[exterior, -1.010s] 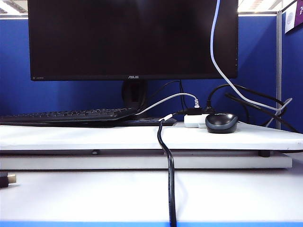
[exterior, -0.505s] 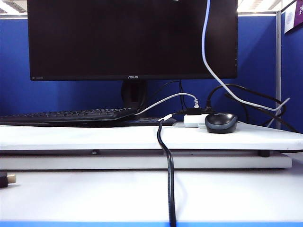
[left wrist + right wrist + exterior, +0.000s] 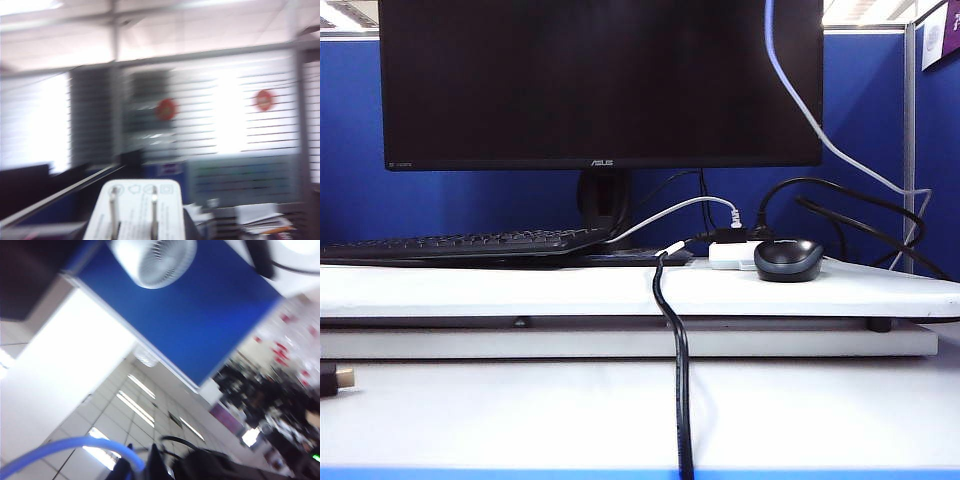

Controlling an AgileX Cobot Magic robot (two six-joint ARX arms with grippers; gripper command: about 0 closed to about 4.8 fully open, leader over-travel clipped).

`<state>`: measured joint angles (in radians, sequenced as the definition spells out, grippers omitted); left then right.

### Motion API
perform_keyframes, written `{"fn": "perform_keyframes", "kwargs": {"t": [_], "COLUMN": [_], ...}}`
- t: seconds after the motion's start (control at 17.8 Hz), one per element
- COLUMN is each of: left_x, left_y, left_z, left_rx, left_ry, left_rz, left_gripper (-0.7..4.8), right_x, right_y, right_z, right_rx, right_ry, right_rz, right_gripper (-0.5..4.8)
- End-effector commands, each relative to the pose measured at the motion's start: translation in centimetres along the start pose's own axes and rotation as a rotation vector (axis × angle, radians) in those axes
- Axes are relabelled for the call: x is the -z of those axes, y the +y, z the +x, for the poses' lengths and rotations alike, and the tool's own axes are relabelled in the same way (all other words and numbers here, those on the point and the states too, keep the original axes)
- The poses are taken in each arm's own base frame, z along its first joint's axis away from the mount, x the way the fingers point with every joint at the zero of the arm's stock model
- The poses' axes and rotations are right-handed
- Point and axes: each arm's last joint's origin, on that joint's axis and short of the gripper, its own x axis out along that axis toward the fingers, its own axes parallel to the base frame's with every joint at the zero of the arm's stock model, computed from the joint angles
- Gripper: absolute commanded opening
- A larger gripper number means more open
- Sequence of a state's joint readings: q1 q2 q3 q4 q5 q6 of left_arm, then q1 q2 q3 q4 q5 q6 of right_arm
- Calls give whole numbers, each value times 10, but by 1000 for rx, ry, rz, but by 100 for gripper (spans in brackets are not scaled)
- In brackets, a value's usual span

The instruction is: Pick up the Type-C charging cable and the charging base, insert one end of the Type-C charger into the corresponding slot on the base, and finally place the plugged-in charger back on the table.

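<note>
1. Long, thin, glossy white Type-C charging cable (image 3: 820,130): hangs from above the exterior frame at upper right, crosses the front of the monitor and slopes down to the far right; in the right wrist view it reads as a bluish cord (image 3: 75,445) curving into the pincer.
2. Right pincer (image 3: 150,465): out of the exterior view, raised high, tips closed narrow on the cable.
3. Small white cube-like plastic charging base (image 3: 135,210): held up off the desk, two metal prongs facing the left wrist camera, image blurred.
4. Left pincer: its tips do not show; the base sits where it grips, part-open around it.
5. Wide white desk (image 3: 520,290): carries a black keyboard (image 3: 460,243) at left, a dark mouse (image 3: 788,259) at right, a flat white box (image 3: 730,252) with black plugs just left of the mouse.
6. Large black monitor (image 3: 600,80) stands behind; a thick black cable (image 3: 675,370) runs toward the near edge.
</note>
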<state>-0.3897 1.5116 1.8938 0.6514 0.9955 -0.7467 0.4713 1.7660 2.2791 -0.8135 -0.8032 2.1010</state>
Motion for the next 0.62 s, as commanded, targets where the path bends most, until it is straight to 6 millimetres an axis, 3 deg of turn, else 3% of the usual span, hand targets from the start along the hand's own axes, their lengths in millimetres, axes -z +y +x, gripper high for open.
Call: {"fn": "perform_keyframes", "kwargs": {"t": [0.06, 0.28, 0.62], "left_x": [-16, -18, 31], "left_y": [-18, -24, 14], "left_z": [2, 2, 5], "left_rx": [71, 137, 243], "left_ry": [-129, -190, -39], "left_rz": [55, 30, 112], "left_gripper": [-6, -6, -6], "right_x": [16, 36, 36], "right_y": [6, 11, 11], "right_z": [-10, -23, -23], "right_rx": [-54, -98, -91], "right_ry": [4, 33, 38], "right_rz": [-22, -76, -74], "right_gripper": [0, 0, 0]}}
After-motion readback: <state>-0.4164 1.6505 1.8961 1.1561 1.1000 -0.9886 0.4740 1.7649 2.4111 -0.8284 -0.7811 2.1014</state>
